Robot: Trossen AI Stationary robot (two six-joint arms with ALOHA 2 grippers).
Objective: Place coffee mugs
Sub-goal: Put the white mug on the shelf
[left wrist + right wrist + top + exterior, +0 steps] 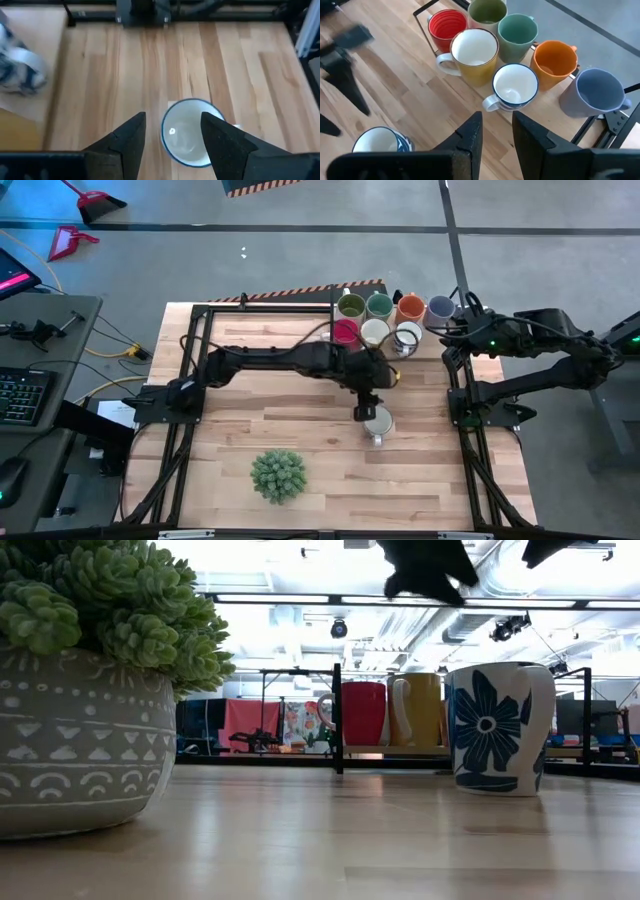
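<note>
A white mug with a blue flower pattern (497, 727) stands upright on its base on the wooden table (300, 420), right of the middle. My left gripper (366, 408) hangs part open well above it. In the left wrist view its fingers flank the mug's rim (187, 137) without touching. Several other mugs stand together at the table's far right: olive (487, 12), teal (517, 30), orange (554, 60), blue-grey (597, 92), red (447, 25), cream-yellow (474, 52) and a white one with a blue rim (515, 86). My right gripper (497, 131) waits open above that group.
A spiky green plant in a patterned grey pot (277, 476) stands near the table's front edge, left of the flower mug. Black frame rails (460, 430) run along the table's left and right sides. Bare wood lies between the plant and the mug group.
</note>
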